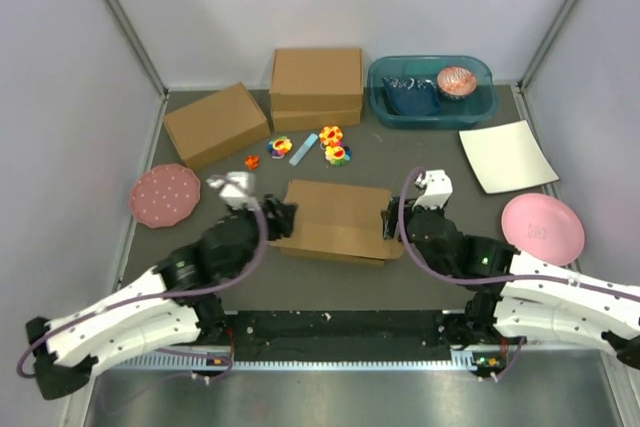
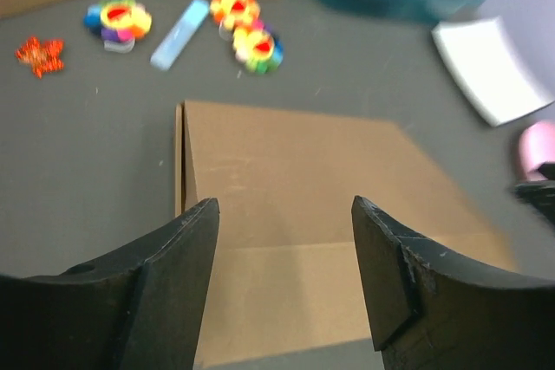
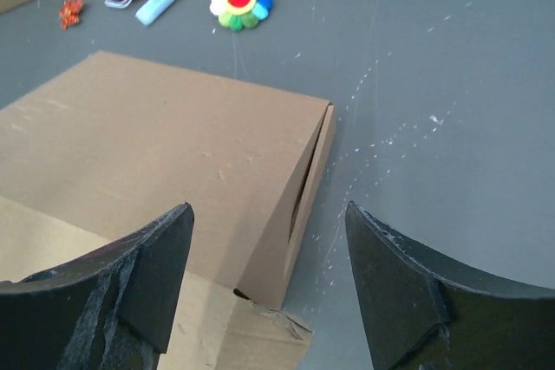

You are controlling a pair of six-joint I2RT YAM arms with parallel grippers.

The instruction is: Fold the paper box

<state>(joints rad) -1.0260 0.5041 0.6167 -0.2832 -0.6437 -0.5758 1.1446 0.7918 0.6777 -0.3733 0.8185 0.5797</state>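
The box (image 1: 335, 217) lies flat-topped on the dark desk (image 1: 330, 287) at the centre of the top view, lid down; in the right wrist view its right side panel stands slightly ajar. The left gripper (image 2: 284, 205) is at the box's left end, released, its 2 fingers spread wide over the lid. The right gripper (image 3: 267, 210) is at the right end, also released, its fingers straddling the near right corner. Colourful toys (image 1: 330, 145) lie just above the box in the frame, with a smaller box (image 1: 216, 123) and a taller box (image 1: 316, 87) beyond them.
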